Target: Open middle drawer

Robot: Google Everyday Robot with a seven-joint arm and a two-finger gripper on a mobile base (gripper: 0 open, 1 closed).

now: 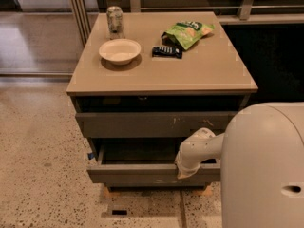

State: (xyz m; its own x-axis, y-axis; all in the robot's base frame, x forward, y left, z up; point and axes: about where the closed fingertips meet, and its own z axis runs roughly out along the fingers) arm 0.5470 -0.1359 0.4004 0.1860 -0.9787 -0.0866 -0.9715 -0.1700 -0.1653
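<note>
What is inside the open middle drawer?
The middle drawer shows only dark tray floor, no contents visible. Its back lies under the scratched drawer front; the pincer at its front rim hides the right part.
</note>
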